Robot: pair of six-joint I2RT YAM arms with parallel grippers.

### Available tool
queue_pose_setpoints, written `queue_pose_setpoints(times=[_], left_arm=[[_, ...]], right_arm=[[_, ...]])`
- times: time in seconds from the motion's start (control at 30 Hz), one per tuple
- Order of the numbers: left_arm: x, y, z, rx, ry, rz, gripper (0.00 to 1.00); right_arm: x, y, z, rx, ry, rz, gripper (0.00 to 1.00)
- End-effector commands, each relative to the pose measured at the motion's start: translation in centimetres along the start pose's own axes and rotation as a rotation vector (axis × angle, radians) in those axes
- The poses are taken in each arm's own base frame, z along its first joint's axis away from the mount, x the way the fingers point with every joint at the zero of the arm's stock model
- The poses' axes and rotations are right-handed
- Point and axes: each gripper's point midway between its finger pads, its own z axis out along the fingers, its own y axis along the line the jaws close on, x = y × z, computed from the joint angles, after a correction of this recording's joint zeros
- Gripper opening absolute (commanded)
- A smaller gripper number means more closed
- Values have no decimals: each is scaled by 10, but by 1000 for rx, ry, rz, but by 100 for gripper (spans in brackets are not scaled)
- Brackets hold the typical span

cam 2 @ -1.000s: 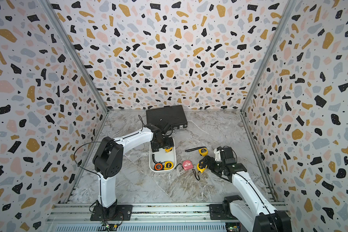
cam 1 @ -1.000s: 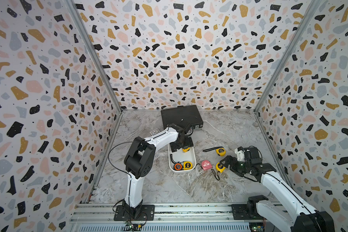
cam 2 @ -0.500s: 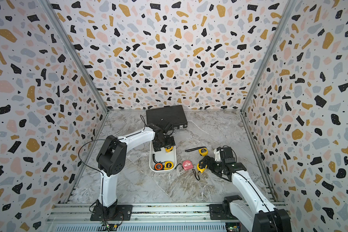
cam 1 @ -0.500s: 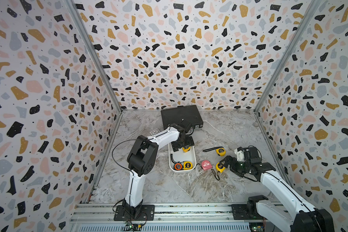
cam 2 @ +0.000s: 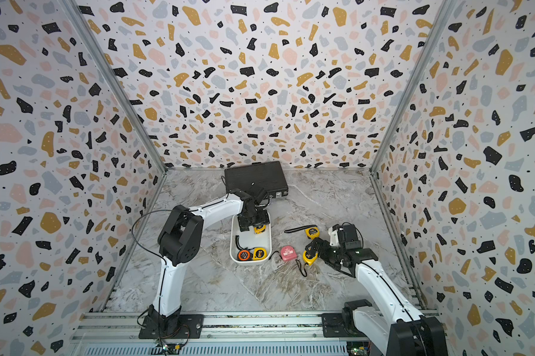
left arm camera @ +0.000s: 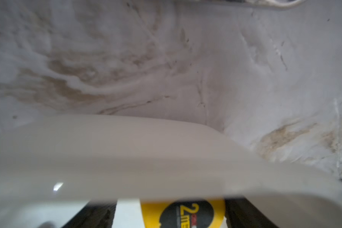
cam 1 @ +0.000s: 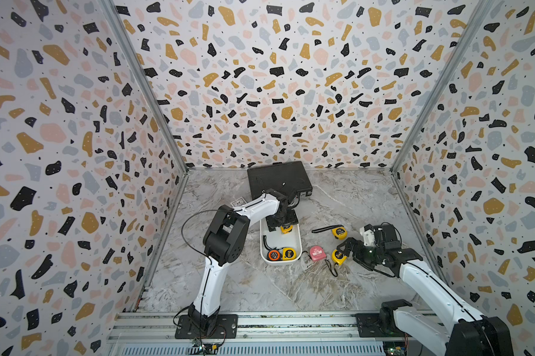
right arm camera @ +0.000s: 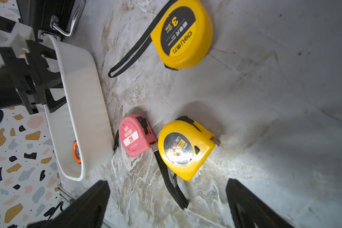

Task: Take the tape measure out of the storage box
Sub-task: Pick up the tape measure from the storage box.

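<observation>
We are at the grasp step. Our left gripper [cam 1: 284, 222] sits in the far end of the storage box [cam 1: 300, 243], jaws partly open astride a yellow tape measure [left arm camera: 183, 214], with a gap beside one finger and nothing clamped. Next we must close squarely, then lift clear of the glossy wall. Our right gripper [right arm camera: 166, 182] hangs wide open and empty.

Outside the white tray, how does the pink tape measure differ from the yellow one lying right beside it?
The pink tape measure is rounded; the yellow tape measure has a pointed corner. Pink's label has a white band reading 2M; yellow's is dark and glossy. Pink sits beside the storage box wall; yellow sits nearer the right gripper. Both lie flat on the table.
</observation>
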Motion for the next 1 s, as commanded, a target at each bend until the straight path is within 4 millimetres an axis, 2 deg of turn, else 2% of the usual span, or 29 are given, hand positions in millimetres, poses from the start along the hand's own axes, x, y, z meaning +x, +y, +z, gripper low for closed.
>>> queue_pose_setpoints(times=[0.0,0.13,0.23,0.33,0.4,0.47,0.7,0.83,0.97], left_arm=[[0,3,2,-23,7,12,80],[1,6,1,-29,9,11,64],[2,8,-1,-35,8,13,49],[3,8,-8,-31,4,8,29],[4,9,-15,-31,1,2,11],[5,9,-26,-19,-13,-6,0],[11,10,-79,43,-75,-73,0],[18,6,-113,103,-113,-111,0],[25,-6,-144,179,-142,-143,0]], right_arm=[[-12,12,-5,-29,-30,-19,98],[-13,13,-3,-32,-28,-16,98],[-14,15,-3,-41,-27,-19,98],[-17,19,-3,-56,-29,-25,98],[-19,23,-3,-72,-30,-35,98],[-21,28,-4,-90,-32,-45,99],[-30,47,-9,-159,-61,-88,99],[-35,64,-13,-207,-89,-135,99],[-38,88,-19,-252,-123,-201,99]])
